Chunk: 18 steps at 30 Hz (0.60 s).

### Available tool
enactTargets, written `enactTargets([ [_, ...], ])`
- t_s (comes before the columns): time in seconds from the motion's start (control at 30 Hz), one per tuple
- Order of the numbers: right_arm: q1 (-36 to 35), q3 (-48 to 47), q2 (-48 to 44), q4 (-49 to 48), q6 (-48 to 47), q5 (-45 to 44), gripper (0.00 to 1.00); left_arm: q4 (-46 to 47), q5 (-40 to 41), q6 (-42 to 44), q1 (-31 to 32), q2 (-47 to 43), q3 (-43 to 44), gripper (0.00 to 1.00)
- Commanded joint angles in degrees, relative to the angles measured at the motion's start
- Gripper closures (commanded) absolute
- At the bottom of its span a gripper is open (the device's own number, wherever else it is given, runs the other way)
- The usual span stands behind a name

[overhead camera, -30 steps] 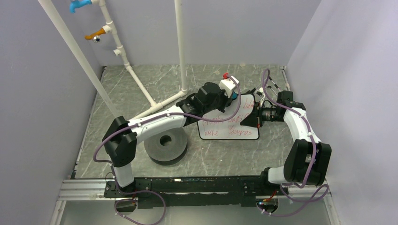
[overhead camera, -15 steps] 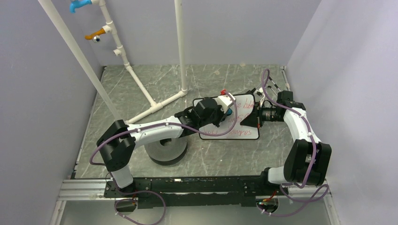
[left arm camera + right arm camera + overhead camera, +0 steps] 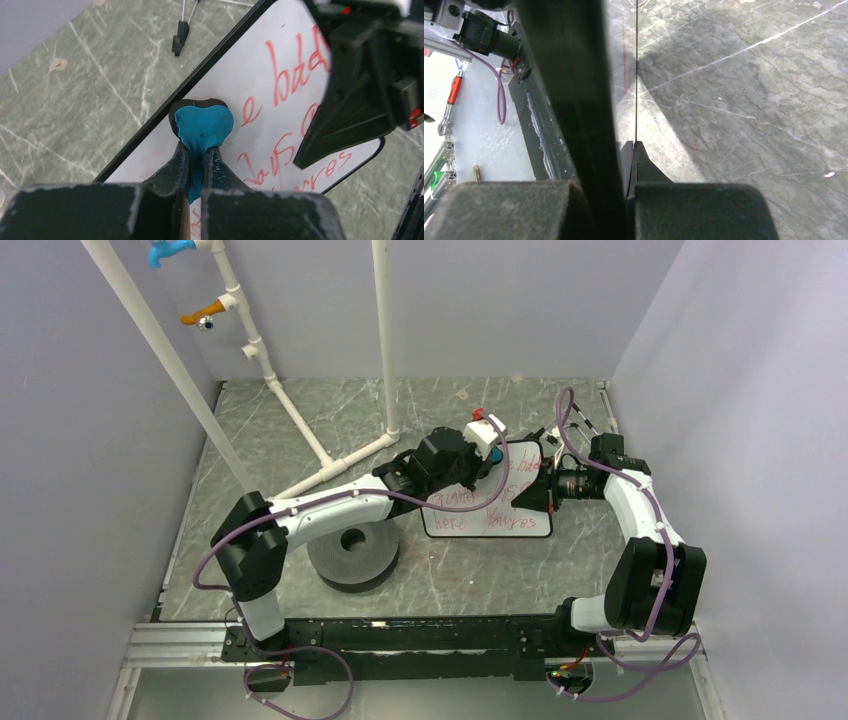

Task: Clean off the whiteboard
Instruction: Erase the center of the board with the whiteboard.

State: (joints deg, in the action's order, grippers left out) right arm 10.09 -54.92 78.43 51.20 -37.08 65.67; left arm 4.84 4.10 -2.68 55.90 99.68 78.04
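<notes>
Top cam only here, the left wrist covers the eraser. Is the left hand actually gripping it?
Observer: Yes. On its wrist cam the left hand is shut on the blue eraser.
Operator: Where on the board?
Observer: Its tip sits at the whiteboard black rim, beside the red writing.
Operator: And the right hand?
Observer: Its wrist cam shows the right hand shut on the whiteboard's thin edge, seen edge-on.

Left arm stretches out, left gripper [image 3: 197, 150] pinched tight, wrist tipped down; right gripper [image 3: 631, 148], clamped shut, sits just right of its fingertips.
</notes>
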Motion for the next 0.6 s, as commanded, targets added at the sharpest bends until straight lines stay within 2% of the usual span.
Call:
enactTargets([
  [0.0,-0.8,-1.6,-1.5,0.2,-3.1,2.0,1.0,2.0,-0.8,0.3,2.4,1.6,4.1,1.0],
  [0.3,-0.8,-1.7,-1.6,0.5,-3.3,2.1,1.0,4.1,1.0,-1.2,4.6,1.5,0.0,1.0],
  [0.47,-0.8,-1.7,-1.7,0.5,-3.3,2.3,1.0,3.4,6.0,0.1,4.2,0.5,-2.3,1.0],
  [0.57,-0.8,-1.8,-1.8,0.6,-3.4,2.3,1.0,1.0,8.2,-0.1,2.8,1.0,-0.6,1.0],
])
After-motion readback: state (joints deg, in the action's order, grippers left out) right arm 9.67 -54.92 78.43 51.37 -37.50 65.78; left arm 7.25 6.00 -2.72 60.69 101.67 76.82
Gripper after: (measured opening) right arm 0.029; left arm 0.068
